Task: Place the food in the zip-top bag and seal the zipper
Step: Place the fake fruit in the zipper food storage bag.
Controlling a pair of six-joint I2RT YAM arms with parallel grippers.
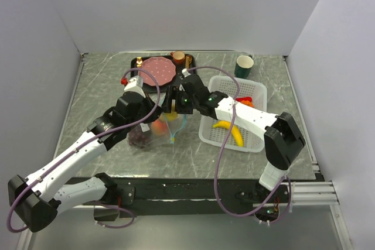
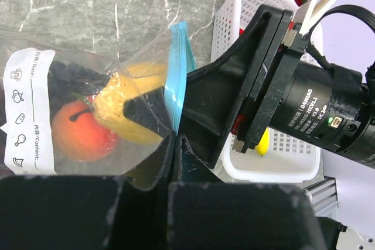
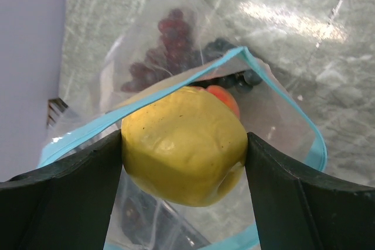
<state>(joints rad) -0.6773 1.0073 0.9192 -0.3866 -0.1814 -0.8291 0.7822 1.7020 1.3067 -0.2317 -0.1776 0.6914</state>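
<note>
The clear zip-top bag (image 1: 146, 136) lies at mid-table, its mouth held open. My left gripper (image 2: 174, 140) is shut on the teal-blue zipper strip (image 2: 179, 68) at the mouth edge. My right gripper (image 3: 184, 150) is shut on the yellow lemon (image 3: 184, 144) and holds it in the bag's mouth, between the two teal edges (image 3: 176, 89). The dark purple grapes (image 3: 167, 51) and the orange round fruit (image 3: 225, 98) lie inside the bag. In the top view both grippers meet over the bag mouth (image 1: 171, 112).
A white mesh basket (image 1: 262, 88) stands right of the bag and holds a yellow banana (image 1: 231, 132) and a red chili (image 1: 246, 100). A black tray with a pink plate (image 1: 159, 69) is at the back. A green cup (image 1: 244, 65) stands back right.
</note>
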